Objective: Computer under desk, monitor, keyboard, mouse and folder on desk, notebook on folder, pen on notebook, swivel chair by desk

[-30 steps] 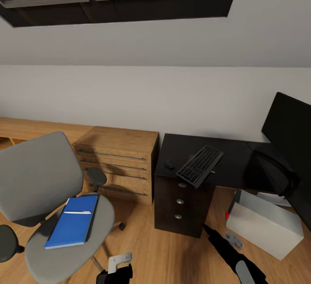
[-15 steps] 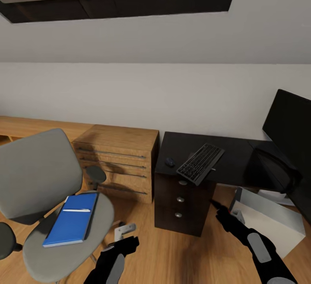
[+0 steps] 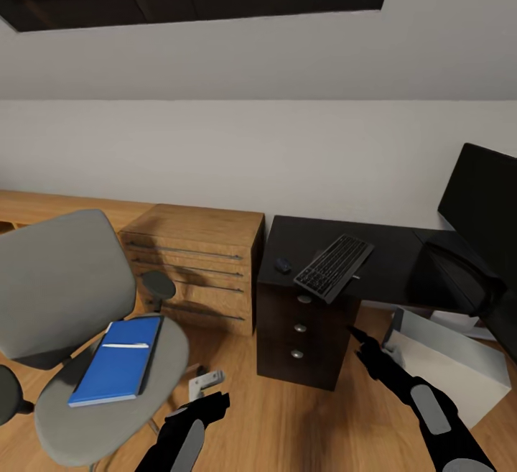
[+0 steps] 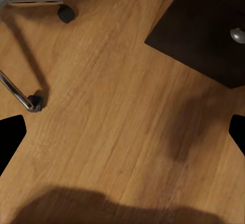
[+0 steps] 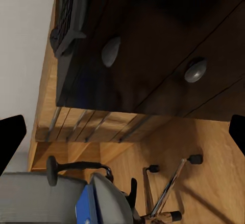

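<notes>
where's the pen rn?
In the head view, lower left: the pen lies on the blue folder, which rests on the swivel chair seat, left of the wooden dresser.

Head view: two robot arms in glossy black casing, each bearing an elongated light-grey inset panel along the forearm. The left arm (image 3: 183, 436) ends in a pale grey bracket-like piece ahead of its black wrist. The right arm (image 3: 424, 404) tapers to a slim, dark, pointed tip. Wrist views: the left claw (image 4: 122, 134) and right claw (image 5: 122, 134) appear as flat black fingertips at 3 and 9 o'clock.
</notes>
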